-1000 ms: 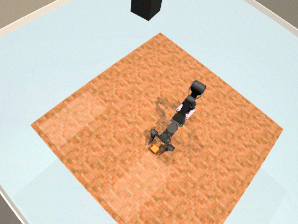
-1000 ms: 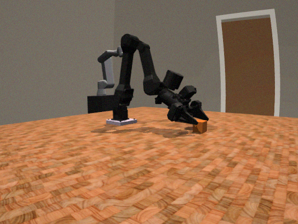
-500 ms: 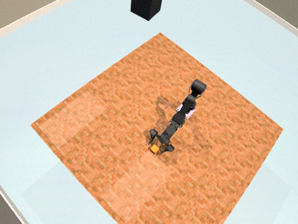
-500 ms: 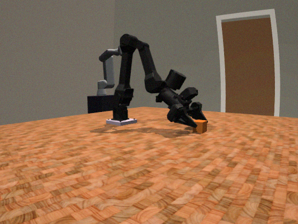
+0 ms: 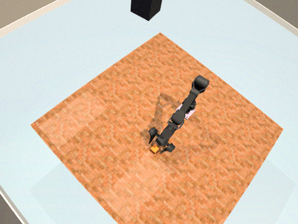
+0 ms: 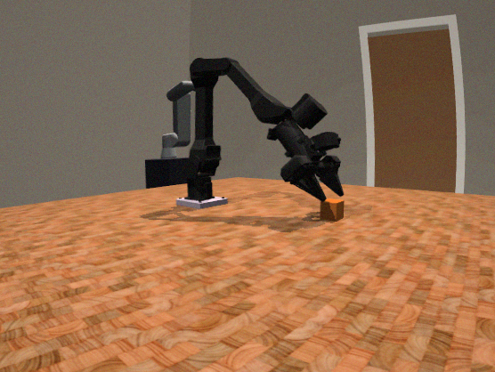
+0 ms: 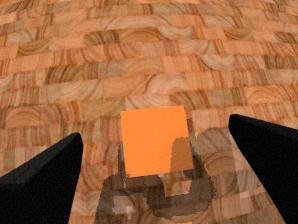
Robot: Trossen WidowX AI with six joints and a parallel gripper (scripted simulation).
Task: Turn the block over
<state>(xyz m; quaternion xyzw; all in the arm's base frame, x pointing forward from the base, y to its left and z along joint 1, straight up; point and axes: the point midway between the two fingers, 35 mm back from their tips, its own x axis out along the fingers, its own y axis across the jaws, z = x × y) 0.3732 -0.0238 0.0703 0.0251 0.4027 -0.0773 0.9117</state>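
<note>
The small orange block (image 5: 154, 150) (image 6: 331, 210) (image 7: 152, 150) rests flat on the wooden table (image 5: 107, 161) (image 6: 223, 289) (image 7: 50, 30). Its top face is plain orange, with a finger's shadow across one corner. No mark can be made out on the faces that show; the side toward the arm's base and the underside are hidden. My gripper (image 5: 155, 148) (image 6: 333, 198) (image 7: 157, 131) is open and empty, tilted down, with its fingertips just above the block's height. In the wrist view the fingers stand wide on either side of the block, with gaps on both sides.
The arm's pale base plate (image 5: 190, 113) (image 6: 202, 203) is fixed on the table behind the block. Beyond the table stand a black pedestal (image 5: 146, 9) (image 6: 166, 173) with a grey arm (image 6: 182, 116) and a brown door (image 6: 411, 111). Arm shadows lie around the block.
</note>
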